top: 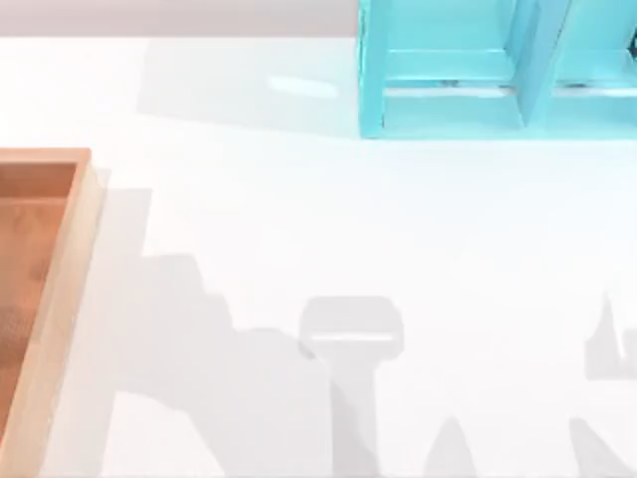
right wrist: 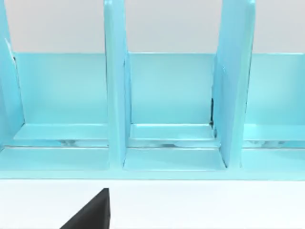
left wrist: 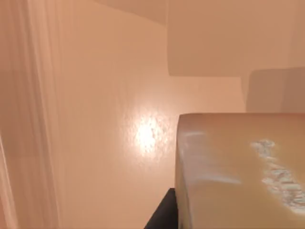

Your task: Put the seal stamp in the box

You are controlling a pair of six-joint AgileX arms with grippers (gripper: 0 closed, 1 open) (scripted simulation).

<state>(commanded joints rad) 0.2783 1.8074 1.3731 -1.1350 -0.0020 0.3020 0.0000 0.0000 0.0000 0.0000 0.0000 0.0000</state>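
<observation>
The seal stamp (left wrist: 238, 176) is a tan-brown block with a whitish speckled patch on one face, seen very close in the left wrist view. It hangs over the orange-brown inside of the box (left wrist: 105, 119), and its shadow falls on the floor beyond. My left gripper is shut on the stamp, with one dark finger (left wrist: 163, 215) showing against its side. In the top view the box (top: 70, 259) lies at the table's left edge, its light wood rim showing. A dark part of my right gripper (right wrist: 90, 213) faces the shelf unit.
A turquoise shelf unit (top: 498, 70) with upright dividers stands at the back right of the table; its compartments (right wrist: 169, 95) face the right wrist camera. Arm shadows fall on the white tabletop (top: 348, 339) along the front.
</observation>
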